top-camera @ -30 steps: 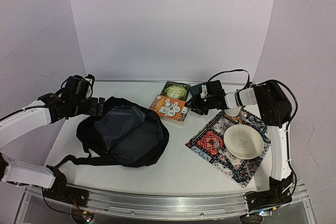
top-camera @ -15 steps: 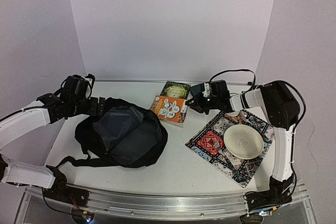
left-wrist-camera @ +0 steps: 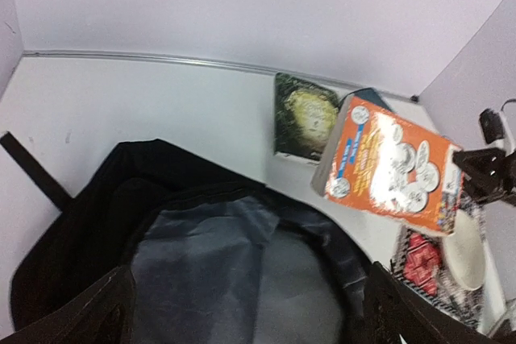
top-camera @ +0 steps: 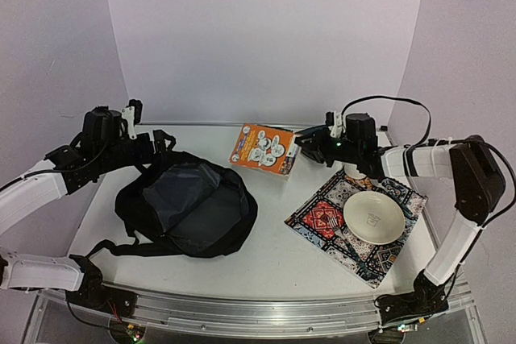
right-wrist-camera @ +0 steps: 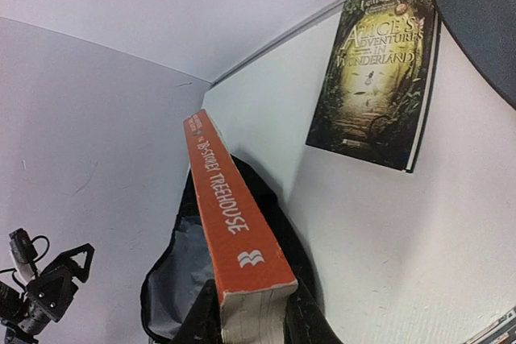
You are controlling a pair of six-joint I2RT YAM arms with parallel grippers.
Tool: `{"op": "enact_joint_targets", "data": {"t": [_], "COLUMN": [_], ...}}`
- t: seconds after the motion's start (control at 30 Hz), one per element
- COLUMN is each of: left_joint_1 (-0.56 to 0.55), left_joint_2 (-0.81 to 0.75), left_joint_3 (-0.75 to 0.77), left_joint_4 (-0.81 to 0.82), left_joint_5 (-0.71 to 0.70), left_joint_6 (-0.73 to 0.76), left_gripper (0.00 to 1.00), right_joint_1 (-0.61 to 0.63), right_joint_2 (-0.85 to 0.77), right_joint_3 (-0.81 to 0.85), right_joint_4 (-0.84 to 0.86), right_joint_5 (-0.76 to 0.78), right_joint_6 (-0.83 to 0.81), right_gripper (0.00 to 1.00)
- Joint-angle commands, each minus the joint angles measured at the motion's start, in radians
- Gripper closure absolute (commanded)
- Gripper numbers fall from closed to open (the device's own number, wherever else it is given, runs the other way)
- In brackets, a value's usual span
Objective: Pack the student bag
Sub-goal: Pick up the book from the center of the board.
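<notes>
Although the top view blurs them, the left wrist view shows the left fingers [left-wrist-camera: 89, 312] spread apart above the open student bag [top-camera: 185, 207], which lies at 8 o'clock on the table [top-camera: 274, 259]. At 12 o'clock the right fingers [right-wrist-camera: 302, 320] clamp the orange book [top-camera: 262, 149], lifted since a second ago and hiding the green book [right-wrist-camera: 379, 78] from above.

The right gripper [right-wrist-camera: 251, 321] clamps the near end of an orange book [right-wrist-camera: 230, 215], spine up, lettered "Treehouse"; below it lies the student bag [right-wrist-camera: 173, 275], its mouth open on grey lining; farther off on the white table [right-wrist-camera: 379, 247] a green Alice book [right-wrist-camera: 375, 78] lies flat, a dark pouch [right-wrist-camera: 484, 22] just beside it; the left gripper [right-wrist-camera: 48, 288] shows at lower left.
</notes>
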Motion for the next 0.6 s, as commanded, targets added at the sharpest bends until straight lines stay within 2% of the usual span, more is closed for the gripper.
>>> {"op": "enact_joint_targets", "data": {"t": [0.0,0.23,0.57], "left_joint_1": [0.005,0.005,-0.003], "left_joint_2": [-0.003,0.053,0.102], "left_joint_3": [-0.034,-0.1,-0.177], "left_joint_4": [0.21,0.47,0.678], "left_joint_5": [0.163,0.312,0.365], "left_joint_6": [-0.226,-0.425,-0.652], "left_gripper": [0.01,0.0,0.01], "right_joint_1": [0.058,0.163,0.273], "right_joint_2": [-0.13,-0.187,-0.174], "right_joint_3": [-0.021,-0.07,-0.096], "right_joint_4": [0.207,0.344,0.542], "right_joint_5": [0.067,0.2,0.314], "right_joint_6": [0.104,0.207,0.327], "right_gripper": [1.0,1.0,1.0]}}
